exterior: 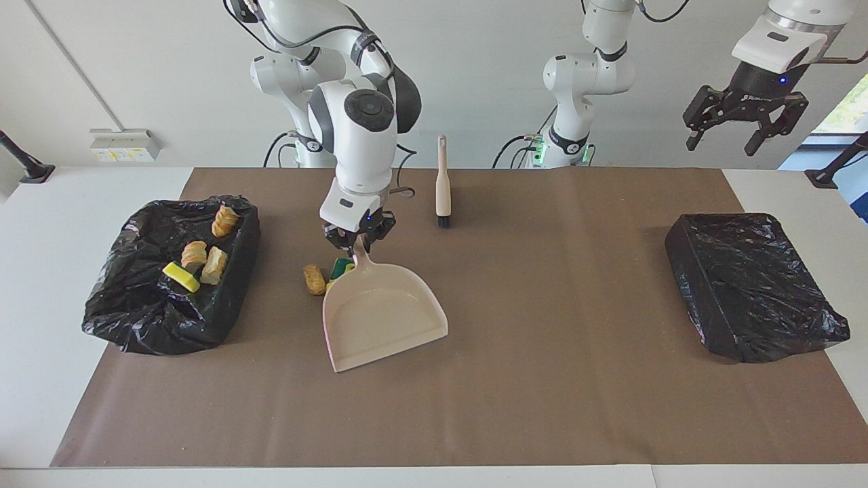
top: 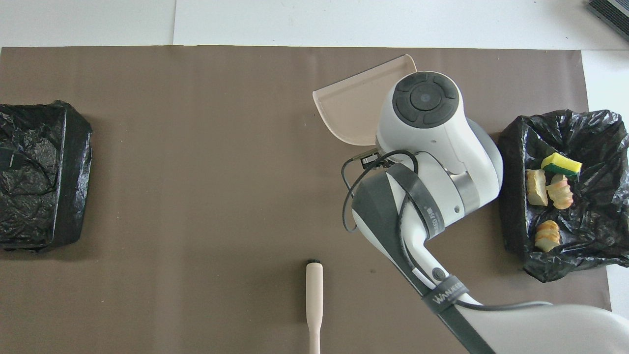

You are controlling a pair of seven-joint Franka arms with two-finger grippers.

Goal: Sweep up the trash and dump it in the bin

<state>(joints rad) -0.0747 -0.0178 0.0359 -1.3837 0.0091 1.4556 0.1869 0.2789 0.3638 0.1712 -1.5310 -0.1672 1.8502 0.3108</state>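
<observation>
1. A white surface (exterior: 41,271) holds a big brown paper mat (exterior: 515,407). Take the facing view as a clock face, with 12 o'clock at the robots.
2. A black box wrapped in a shiny black bag (exterior: 753,291) sits at 3 o'clock, at the left arm's end.
3. An open bin lined with a crinkly black bag (exterior: 135,325) sits at 9 o'clock, at the right arm's end.
4. A pale pink plastic dustpan (exterior: 383,318) is close to the middle of the clock. Its handle points up to 12 o'clock and its wide lip points down to 6 o'clock. It tilts, lip low. I cannot tell if the lip touches the mat.
5. The left pincer (exterior: 744,129) hangs high at 2 o'clock. Its fingers are spread wide and it holds nothing. This arm waits.
6. The right pincer (exterior: 357,238) is squeezed tight on the dustpan's handle, over the mat.
7. A beige hand brush with black bristles (exterior: 442,183) lies on the mat at 12 o'clock, apart from both pincers.
8. The trash is in two places.
   - In the open bin lie a yellow sponge piece (exterior: 181,276) and three tan striped pastry lumps (exterior: 194,254).
   - On the mat, at 10 o'clock from the dustpan, lie one tan lump (exterior: 314,278) and a green and yellow sponge bit (exterior: 341,266), right by the handle.
</observation>
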